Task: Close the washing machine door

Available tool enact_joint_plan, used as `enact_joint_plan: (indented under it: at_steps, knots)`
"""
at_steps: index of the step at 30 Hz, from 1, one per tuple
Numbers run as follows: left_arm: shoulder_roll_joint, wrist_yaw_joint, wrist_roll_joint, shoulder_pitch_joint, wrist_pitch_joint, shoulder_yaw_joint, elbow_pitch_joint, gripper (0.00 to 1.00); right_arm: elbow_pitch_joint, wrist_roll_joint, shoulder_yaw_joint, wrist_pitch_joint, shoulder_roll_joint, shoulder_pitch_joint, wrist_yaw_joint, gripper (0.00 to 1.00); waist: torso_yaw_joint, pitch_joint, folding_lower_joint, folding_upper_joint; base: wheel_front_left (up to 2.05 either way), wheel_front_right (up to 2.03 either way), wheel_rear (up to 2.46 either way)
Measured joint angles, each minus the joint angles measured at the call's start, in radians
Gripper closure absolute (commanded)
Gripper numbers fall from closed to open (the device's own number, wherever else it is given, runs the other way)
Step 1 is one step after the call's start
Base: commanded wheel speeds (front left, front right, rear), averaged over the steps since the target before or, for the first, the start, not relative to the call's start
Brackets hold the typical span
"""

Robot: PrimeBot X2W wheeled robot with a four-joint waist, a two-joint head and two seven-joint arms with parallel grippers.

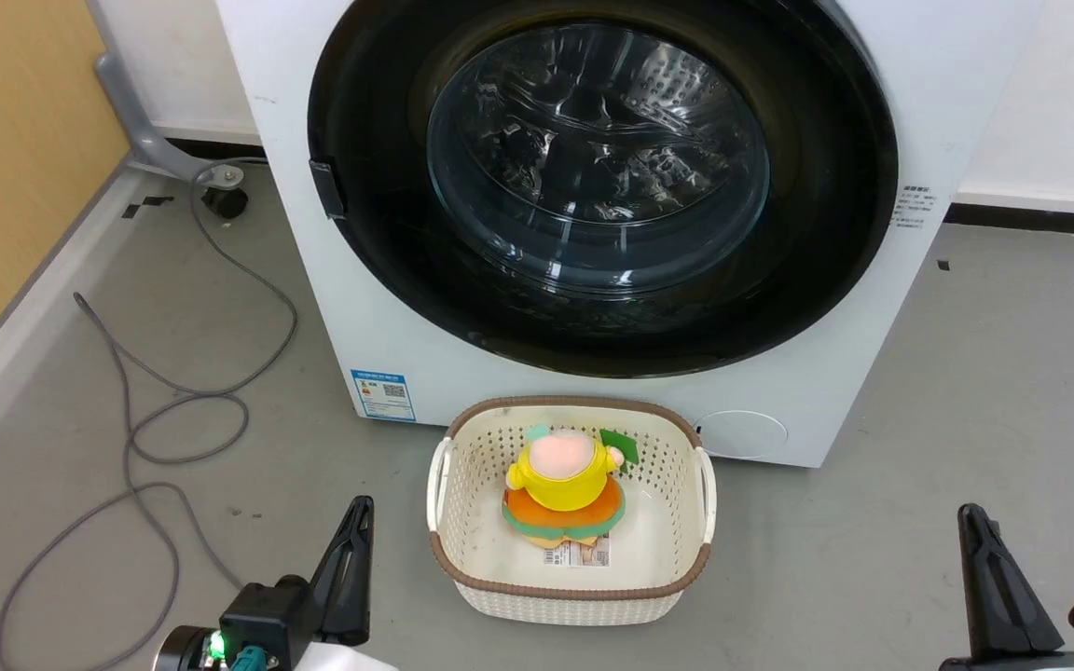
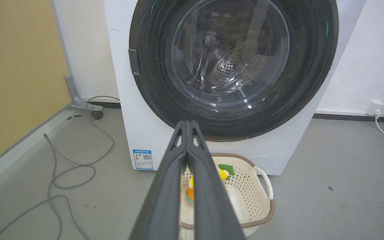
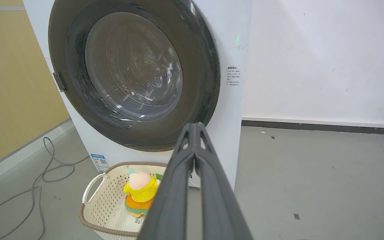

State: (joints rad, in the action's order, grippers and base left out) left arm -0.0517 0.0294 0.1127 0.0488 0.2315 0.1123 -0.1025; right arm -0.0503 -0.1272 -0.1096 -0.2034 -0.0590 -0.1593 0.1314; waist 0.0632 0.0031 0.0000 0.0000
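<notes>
- As you face it, the washing machine stands on the grey floor, backed against a white wall.
- Its washing machine door lies flush in the front, with the steel drum visible through the glass.
- A cream basket sits just before the machine.
- Your left gripper and right gripper hover either side of the basket, jaws pressed together, holding nothing.
- A yellow plush toy lies inside the basket.

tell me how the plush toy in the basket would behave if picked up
The plush toy looks soft and stuffed, so it would probably squash and flop, and be light for its size. Its fabric looks unlikely to slip, and the basket walls should stop it rolling.
</notes>
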Motion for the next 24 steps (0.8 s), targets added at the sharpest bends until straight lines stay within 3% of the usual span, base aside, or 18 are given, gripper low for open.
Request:
enact_joint_plan:
  at_steps: [24]
  knots:
    - [0.0,-0.004,-0.023,-0.004,-0.048,-0.024,0.019,1.0,0.009,0.03,0.022,0.044,0.0,0.026,0.0,1.0,-0.013,-0.001,0.0,0.0,0.0,0.0,0.0]
